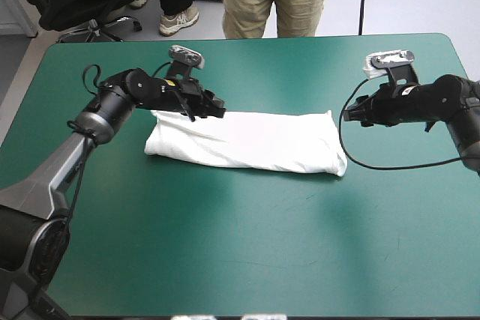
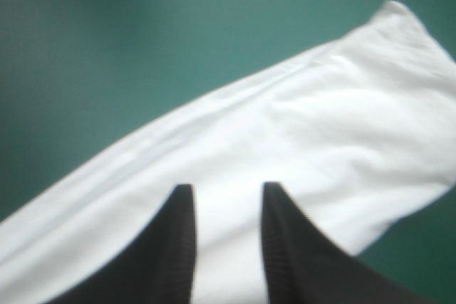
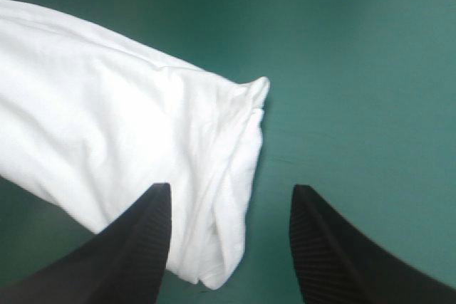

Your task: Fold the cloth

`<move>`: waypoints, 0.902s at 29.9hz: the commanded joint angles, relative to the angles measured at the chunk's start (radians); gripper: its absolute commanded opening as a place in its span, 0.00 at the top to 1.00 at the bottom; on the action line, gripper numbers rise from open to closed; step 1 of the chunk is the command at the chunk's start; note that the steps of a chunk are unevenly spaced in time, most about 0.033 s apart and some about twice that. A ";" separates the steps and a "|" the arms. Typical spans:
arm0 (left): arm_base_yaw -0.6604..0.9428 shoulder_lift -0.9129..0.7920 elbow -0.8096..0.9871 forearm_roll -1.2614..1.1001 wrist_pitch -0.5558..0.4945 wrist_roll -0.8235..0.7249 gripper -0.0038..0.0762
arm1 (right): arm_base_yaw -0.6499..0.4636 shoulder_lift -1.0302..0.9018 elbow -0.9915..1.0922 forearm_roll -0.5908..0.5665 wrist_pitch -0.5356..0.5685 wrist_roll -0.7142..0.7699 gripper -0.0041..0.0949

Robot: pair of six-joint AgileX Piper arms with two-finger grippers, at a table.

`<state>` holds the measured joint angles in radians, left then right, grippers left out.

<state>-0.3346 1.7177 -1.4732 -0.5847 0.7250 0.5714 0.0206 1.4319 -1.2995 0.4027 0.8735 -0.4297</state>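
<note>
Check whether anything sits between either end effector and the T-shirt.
Nothing visible does. The left end effector, open, is directly over one end of the folded T-shirt; the right end effector, open, faces the other end, with only teal-green cover beside it.

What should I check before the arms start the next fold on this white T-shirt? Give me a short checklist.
1. T-shirt lies as a long folded band on the teal-green cover: ok.
2. Left gripper open, over the band's left end: ok.
3. Right gripper open, with the band's right end showing between its fingers: ok.
4. Cloth gripped at either end: not ok, neither gripper is shut on it.
5. Layers lined up at the left end: cannot tell, the left gripper hides them.
</note>
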 commanded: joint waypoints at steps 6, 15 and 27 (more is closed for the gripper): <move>-0.107 0.109 -0.017 -0.169 -0.029 0.090 0.97 | -0.009 0.001 0.107 0.144 -0.114 -0.088 0.48; -0.115 0.243 -0.017 -0.198 -0.044 0.090 0.97 | -0.009 0.147 0.107 0.177 -0.082 -0.107 0.24; -0.115 0.258 -0.017 -0.198 -0.039 0.090 0.97 | -0.007 0.331 0.107 0.288 -0.034 -0.200 0.26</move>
<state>-0.4444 2.0238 -1.4692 -0.7483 0.6935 0.6617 0.0199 1.7707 -1.1695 0.6165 0.7981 -0.5761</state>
